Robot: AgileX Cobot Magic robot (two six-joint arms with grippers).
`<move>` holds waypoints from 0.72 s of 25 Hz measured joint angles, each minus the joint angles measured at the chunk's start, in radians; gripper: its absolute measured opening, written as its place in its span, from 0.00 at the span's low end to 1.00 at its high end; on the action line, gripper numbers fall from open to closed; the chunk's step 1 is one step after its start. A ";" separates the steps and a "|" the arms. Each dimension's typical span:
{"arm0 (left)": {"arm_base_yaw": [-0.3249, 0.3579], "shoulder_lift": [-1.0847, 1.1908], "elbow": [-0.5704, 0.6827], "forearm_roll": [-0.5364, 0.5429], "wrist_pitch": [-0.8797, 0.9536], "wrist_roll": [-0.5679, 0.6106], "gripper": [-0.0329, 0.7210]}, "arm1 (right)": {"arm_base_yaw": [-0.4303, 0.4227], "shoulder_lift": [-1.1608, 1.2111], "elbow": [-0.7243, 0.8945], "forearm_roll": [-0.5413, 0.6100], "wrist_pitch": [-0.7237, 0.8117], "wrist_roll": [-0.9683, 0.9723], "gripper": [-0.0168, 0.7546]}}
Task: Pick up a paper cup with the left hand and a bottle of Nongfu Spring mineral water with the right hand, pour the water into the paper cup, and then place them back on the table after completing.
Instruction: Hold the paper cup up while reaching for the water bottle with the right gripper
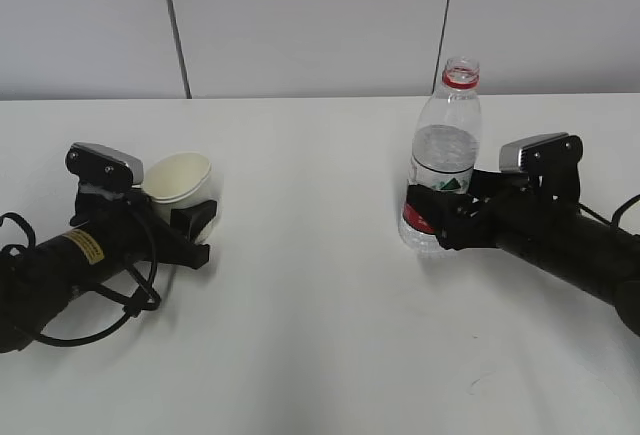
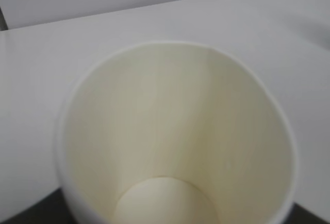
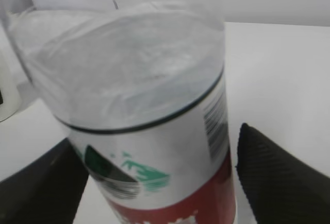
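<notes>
The paper cup [image 1: 178,177] is white outside and cream inside, empty, and leans slightly at the left of the table [image 1: 320,305]. The left hand's gripper [image 1: 190,203] is shut on its lower part. In the left wrist view the cup [image 2: 175,131] fills the frame, with dark fingers [image 2: 26,211] at the bottom corners. The uncapped Nongfu Spring bottle [image 1: 443,145] stands upright, partly full of water [image 1: 442,160]. The right hand's gripper [image 1: 432,213] straddles its red-and-white label. In the right wrist view the bottle [image 3: 154,147] sits between the fingers [image 3: 273,172], and a thin gap shows beside the right one.
A grey panelled wall [image 1: 300,15] runs behind the table's far edge. A faint dark scuff [image 1: 480,380] marks the tabletop at the front right. Black cables [image 1: 90,320] loop beside the left arm. Bare tabletop lies between the two arms.
</notes>
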 joint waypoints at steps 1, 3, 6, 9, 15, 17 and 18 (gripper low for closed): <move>0.000 0.000 0.000 0.000 0.000 0.000 0.54 | 0.000 0.002 -0.002 0.000 -0.002 0.002 0.88; 0.000 0.000 0.000 0.000 0.000 0.000 0.54 | 0.000 0.006 -0.009 0.000 -0.002 0.004 0.88; 0.000 0.000 0.000 0.000 -0.001 0.000 0.54 | 0.000 0.008 -0.025 -0.013 -0.002 0.004 0.88; 0.000 0.000 0.000 0.000 -0.001 0.000 0.54 | 0.000 0.011 -0.035 -0.020 -0.002 0.005 0.88; 0.000 0.000 0.000 0.000 -0.001 0.000 0.54 | 0.000 0.011 -0.035 -0.022 -0.002 0.006 0.80; 0.000 0.000 0.000 0.000 -0.001 0.000 0.54 | 0.000 0.011 -0.035 -0.022 -0.002 0.006 0.75; 0.000 0.000 0.000 0.000 -0.001 0.000 0.54 | 0.000 0.011 -0.035 -0.022 -0.002 0.006 0.73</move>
